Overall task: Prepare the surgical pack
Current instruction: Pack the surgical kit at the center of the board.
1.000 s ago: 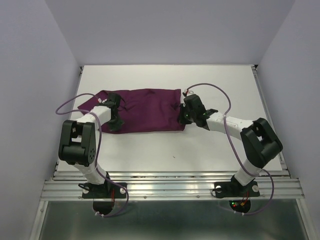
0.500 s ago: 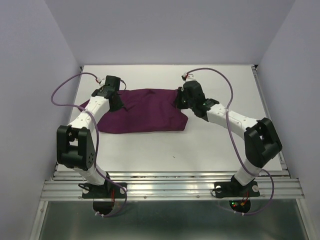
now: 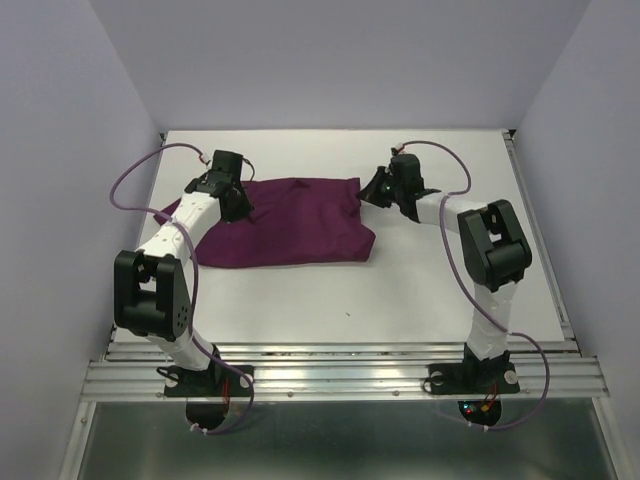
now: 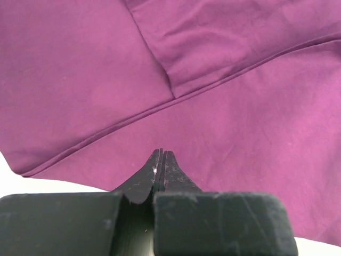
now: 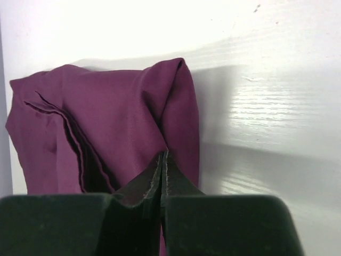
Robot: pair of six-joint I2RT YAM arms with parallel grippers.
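White table [image 3: 430,290] is backed by lavender walls [image 3: 60,150]. Deep-purple cloth wrap [image 3: 300,225] is laid folded on the far middle of the table (layered edges are seen in the right wrist view). Left gripper [image 4: 161,154] is held over the wrap's far-left part, jaws pressed together, nothing seen between them. Right gripper [image 5: 163,154] is set at the wrap's far-right corner, jaws closed; a pinch of cloth cannot be confirmed.

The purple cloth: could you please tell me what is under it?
Only the white table shows around the purple cloth, which lies on it. Its right end shows stacked folded layers. Whatever may sit between or beneath them is covered.
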